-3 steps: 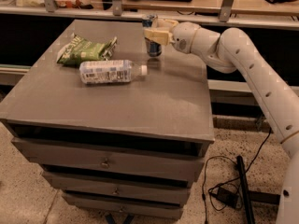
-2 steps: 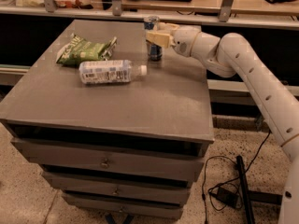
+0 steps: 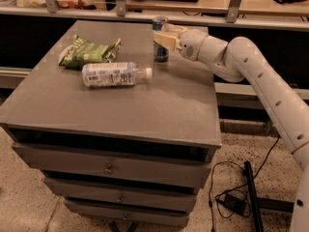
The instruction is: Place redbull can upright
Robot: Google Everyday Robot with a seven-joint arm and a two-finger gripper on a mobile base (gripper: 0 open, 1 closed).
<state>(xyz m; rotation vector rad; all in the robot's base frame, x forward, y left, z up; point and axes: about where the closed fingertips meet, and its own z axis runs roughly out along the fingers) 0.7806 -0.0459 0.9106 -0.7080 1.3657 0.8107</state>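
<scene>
Blue and silver with a dark top, the redbull can stands upright on my feed near the back edge of the grey bench, a little right of the middle. Its base looks to be resting on the surface, though I can't quite be sure of contact from this angle. The gripper is at the can's mid-height, reaching in from the right, and the jaws are opening around the can: one pale finger crosses in front of the can's body, and the other sits behind it, mostly hidden. The white arm runs away from the wrist to the right and down past the bench's right edge, out of the frame at the lower right. To the left of the can and well apart from it, a clear plastic bottle with a white label lies on its side, its cap pointing right toward the can's side of the bench. Just behind the bottle lies a green snack bag, flat, close to the bench's left rear corner. Below the top I see a stack of drawers, and on the speckled floor to the right a black cable loops to a small black box.
</scene>
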